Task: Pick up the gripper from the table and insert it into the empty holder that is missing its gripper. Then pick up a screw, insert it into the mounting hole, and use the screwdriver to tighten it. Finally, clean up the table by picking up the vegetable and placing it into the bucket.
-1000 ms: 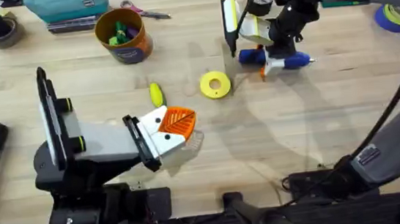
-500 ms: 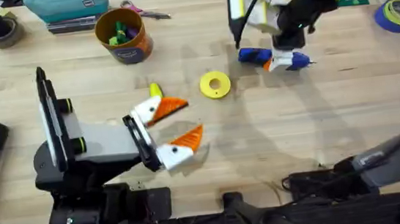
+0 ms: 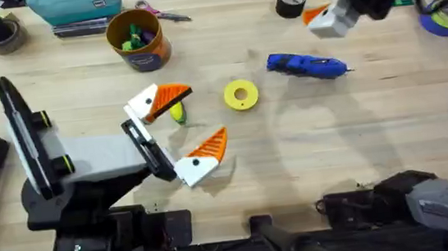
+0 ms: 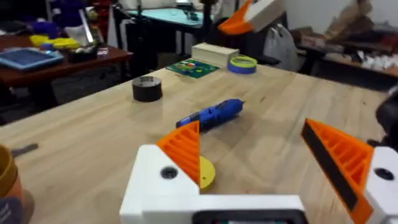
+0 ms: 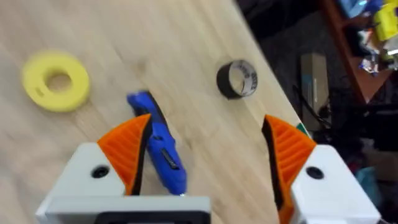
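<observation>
The left hand (image 3: 176, 123) hangs low over the pale wooden desk (image 3: 309, 150), its white fingers with ribbed orange pads (image 4: 186, 149) spread wide, one of them over the small yellow corn (image 3: 176, 112). The right hand (image 5: 205, 155), likewise apart, is raised above the stubby blue screwdriver (image 3: 307, 65), which lies on the desk near a yellow ring (image 3: 241, 94). The round orange bucket (image 3: 138, 40) holds colourful toy pieces.

Light wooden table (image 3: 332, 131), cluttered room behind.
</observation>
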